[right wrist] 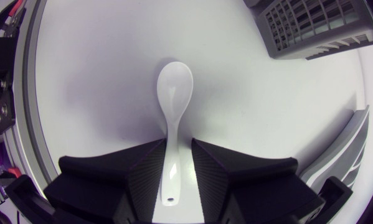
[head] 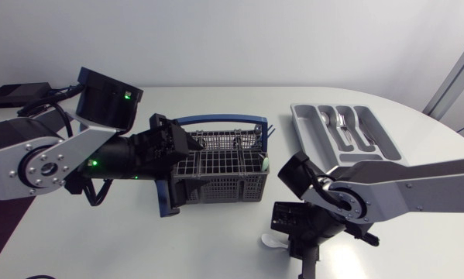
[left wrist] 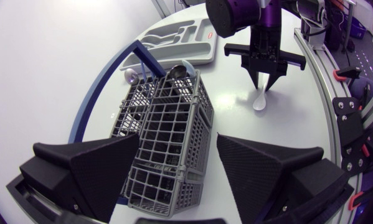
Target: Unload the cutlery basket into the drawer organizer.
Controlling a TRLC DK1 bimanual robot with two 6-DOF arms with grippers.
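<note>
Head view first: my left arm comes in from the side and its claw (head: 176, 147) sits at the near end of the cutlery basket (head: 220, 174), the grey one with the blue handle, about mid-table. The drawer organizer (head: 348, 132) is off to the right near the far edge, with a few metal pieces (head: 342, 122) already lying in it. My right arm's claw (head: 287, 239) is down at the table in front of the basket, with a bit of a white spoon (head: 270, 242) peeking out beside it.

Left wrist view: the claw (left wrist: 177, 138) is spread wide with the basket (left wrist: 167, 143) end between the fingers. I can see a gap on one side, so it's released, not gripping. Some cutlery (left wrist: 177, 71) sticks up at the basket's far end. The organizer (left wrist: 174, 43) is beyond that.

Right wrist view: the spoon (right wrist: 174, 112) lies flat on the table (right wrist: 99, 74), its handle running between the fingers (right wrist: 149, 171) and its bowl out ahead of them. The claw (right wrist: 179, 144) straddles the handle closely, but there's a sliver of table on one side, so it isn't clenched. A basket (right wrist: 317, 25) corner shows ahead.
</note>
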